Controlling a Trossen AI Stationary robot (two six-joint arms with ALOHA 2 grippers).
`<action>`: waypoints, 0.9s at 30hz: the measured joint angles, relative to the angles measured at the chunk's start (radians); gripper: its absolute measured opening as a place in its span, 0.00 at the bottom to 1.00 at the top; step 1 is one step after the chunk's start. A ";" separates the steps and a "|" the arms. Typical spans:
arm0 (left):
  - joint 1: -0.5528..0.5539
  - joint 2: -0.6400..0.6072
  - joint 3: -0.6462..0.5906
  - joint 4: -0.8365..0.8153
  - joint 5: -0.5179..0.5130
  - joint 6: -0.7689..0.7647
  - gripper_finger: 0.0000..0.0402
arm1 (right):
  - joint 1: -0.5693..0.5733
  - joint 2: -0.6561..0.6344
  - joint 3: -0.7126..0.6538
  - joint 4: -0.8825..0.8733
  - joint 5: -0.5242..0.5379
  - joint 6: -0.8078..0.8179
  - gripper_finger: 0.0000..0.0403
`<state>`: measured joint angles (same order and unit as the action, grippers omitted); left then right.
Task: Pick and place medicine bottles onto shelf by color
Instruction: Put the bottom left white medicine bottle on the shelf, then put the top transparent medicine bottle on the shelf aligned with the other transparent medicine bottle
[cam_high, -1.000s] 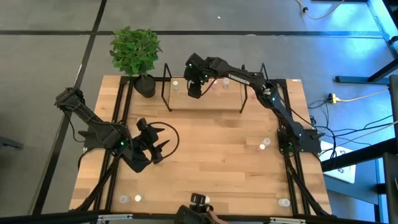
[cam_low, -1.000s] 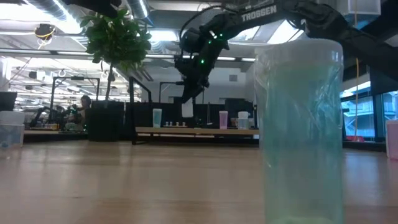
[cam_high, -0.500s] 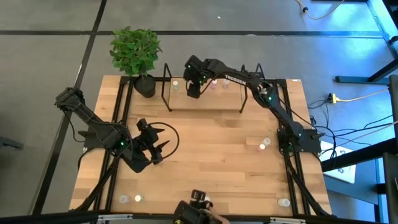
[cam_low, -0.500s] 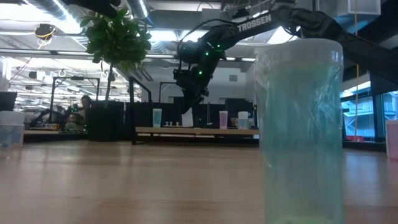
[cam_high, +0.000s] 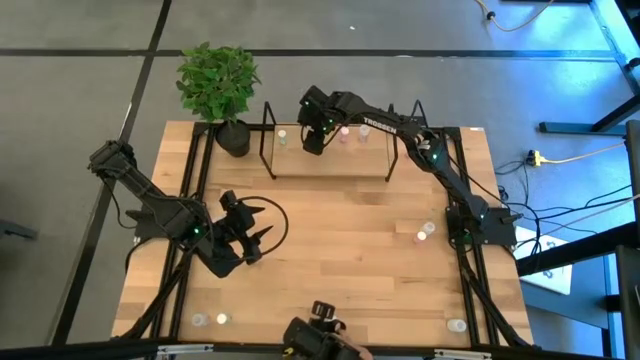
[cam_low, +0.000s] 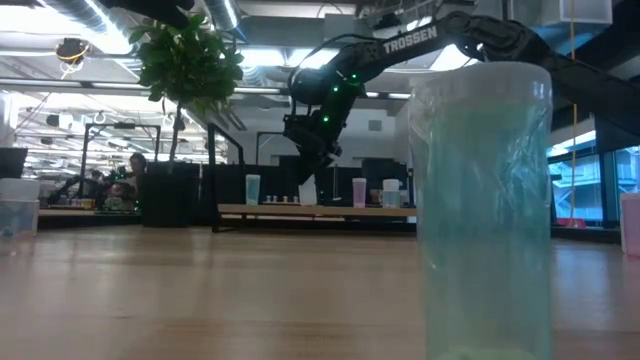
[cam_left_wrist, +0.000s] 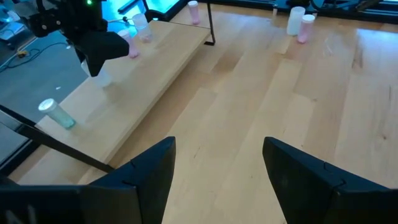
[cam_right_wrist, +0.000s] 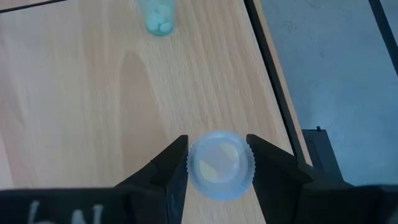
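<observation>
Fingers of the right gripper clamp a pale bottle, upright, cap toward the wrist, directly above the shelf board near its left end. Left gripper, fingers apart and empty, waits over the table, well away.

Two arms, one shelf, one potted plant, and about nine visible bottles.

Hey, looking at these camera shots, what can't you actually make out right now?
- Tint of the bottle between the right end effector fingers: blue cast, right wrist view.
- Whether it touches the shelf: arm covers it, high view.
- Table behind the huge near bottle: blocked, low view.
- Front-edge bottles: too small, high view.
</observation>
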<state>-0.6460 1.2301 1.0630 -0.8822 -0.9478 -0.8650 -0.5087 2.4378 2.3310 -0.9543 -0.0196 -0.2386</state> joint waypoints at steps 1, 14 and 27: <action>0.000 0.000 0.000 0.000 0.000 0.000 0.59 | 0.000 0.000 0.000 0.000 0.000 -0.001 0.38; 0.000 0.000 0.000 0.000 0.000 0.000 0.59 | -0.002 0.000 0.000 -0.008 0.000 0.025 0.38; 0.000 0.000 0.000 0.000 0.012 0.000 0.59 | -0.002 0.000 0.000 -0.008 0.001 0.023 0.57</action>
<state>-0.6460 1.2301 1.0626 -0.8817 -0.9360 -0.8650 -0.5106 2.4378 2.3314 -0.9624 -0.0182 -0.2160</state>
